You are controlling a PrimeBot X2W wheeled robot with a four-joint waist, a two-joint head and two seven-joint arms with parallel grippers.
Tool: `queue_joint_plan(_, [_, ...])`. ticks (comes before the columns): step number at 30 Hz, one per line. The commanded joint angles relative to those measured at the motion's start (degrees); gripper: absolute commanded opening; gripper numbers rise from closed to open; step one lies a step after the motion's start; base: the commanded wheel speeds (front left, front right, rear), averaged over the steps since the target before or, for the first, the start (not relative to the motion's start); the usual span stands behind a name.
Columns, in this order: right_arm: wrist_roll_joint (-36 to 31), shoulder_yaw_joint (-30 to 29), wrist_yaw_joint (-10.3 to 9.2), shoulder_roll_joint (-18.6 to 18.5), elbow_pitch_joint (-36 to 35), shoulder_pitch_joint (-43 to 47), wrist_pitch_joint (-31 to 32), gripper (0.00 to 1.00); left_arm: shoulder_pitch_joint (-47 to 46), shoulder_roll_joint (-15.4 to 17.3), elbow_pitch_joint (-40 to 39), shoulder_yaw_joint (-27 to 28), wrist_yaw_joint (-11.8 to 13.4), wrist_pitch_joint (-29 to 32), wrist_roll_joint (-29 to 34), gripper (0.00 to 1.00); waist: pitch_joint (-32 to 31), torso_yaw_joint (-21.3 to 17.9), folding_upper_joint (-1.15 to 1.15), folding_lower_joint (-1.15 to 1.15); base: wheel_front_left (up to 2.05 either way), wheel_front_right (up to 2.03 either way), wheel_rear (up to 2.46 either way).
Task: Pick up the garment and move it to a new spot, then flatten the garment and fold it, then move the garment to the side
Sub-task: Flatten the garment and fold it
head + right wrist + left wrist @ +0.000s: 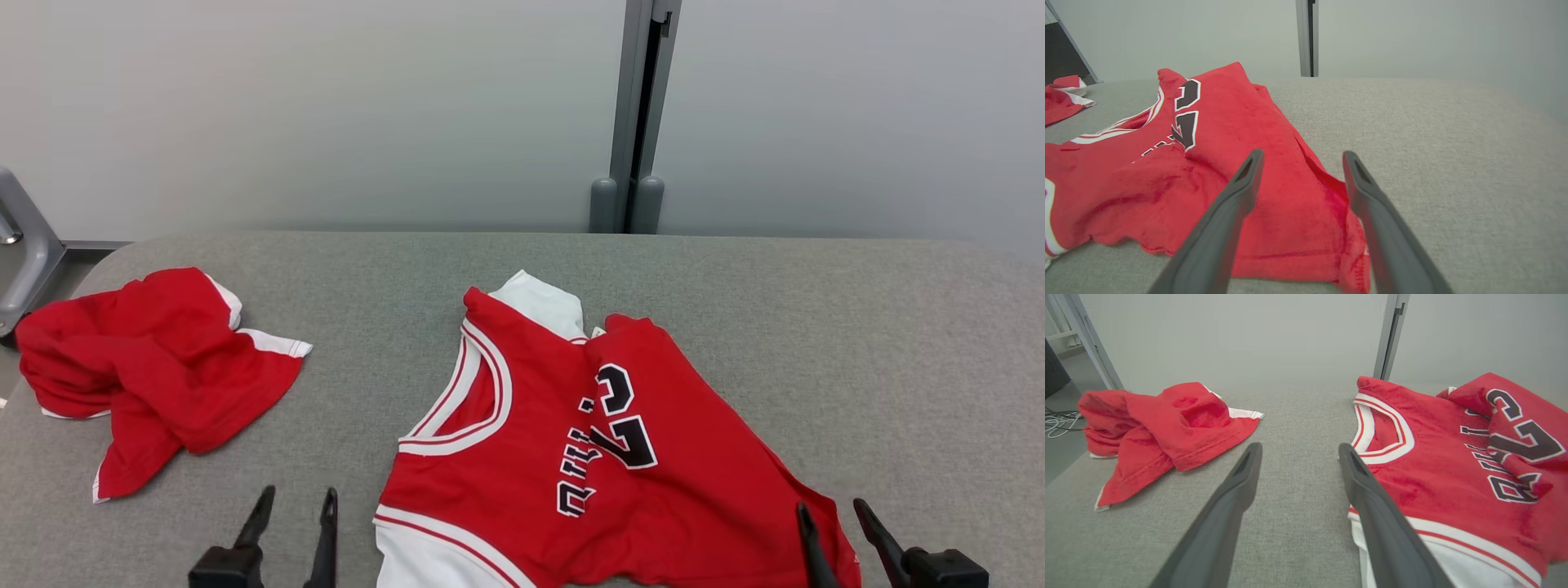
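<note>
- The table (735, 327) is covered in grey woven fabric with a rounded far edge. A plain pale wall stands behind it, split by a grey upright post (641, 106).
- The jersey (522, 457) lies near the middle of the table, towards the near edge. It is soft red fabric, sleeveless, with white-and-red trim at the neck and armholes. Its right part is folded over, so the dark, white-edged number lies across the lettering.
- A crumpled red cloth (155, 367) with white trim sits at the far left, well apart from the jersey.
- The left gripper (299, 492) is low at the near left, its long dark tapered fingers pointing away. Its jaws stand apart with nothing between them, over bare table just left of the jersey's white near-left edge.
- The right gripper (831, 505) is at the near right, fingers pointing away, jaws spread and empty. The jersey's near-right corner lies under them; whether they touch it is unclear.
</note>
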Motion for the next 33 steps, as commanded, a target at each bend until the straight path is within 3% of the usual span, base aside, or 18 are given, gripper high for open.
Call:
queue_joint_plan(1, [-0.4, -0.5, 0.01, -0.5, 1.0, 0.5, -0.6, 1.0, 1.0, -0.2, 0.7, -0.9, -0.8, 0.3, 0.0, 1.0, 0.1, 0.0, 0.0, 0.0, 0.0, 0.0, 0.0])
queue_joint_plan(16, [-2.9, -3.8, 0.01, -0.8, 11.2, -0.9, -1.9, 1.0, 5.1, -2.3, 8.5, -8.3, -3.8, 0.9, 1.2, 1.0, 1.3, -0.5, 0.0, 0.0, 0.0, 0.0, 0.0])
queue_joint_plan(33, [-5.2, -4.7, 0.01, -1.6, 20.3, -6.1, -2.5, 1.0, 2.5, -3.1, 15.6, -10.3, -4.7, 0.4, 0.0, 1.0, 1.4, -0.6, 0.0, 0.0, 0.0, 0.0, 0.0])
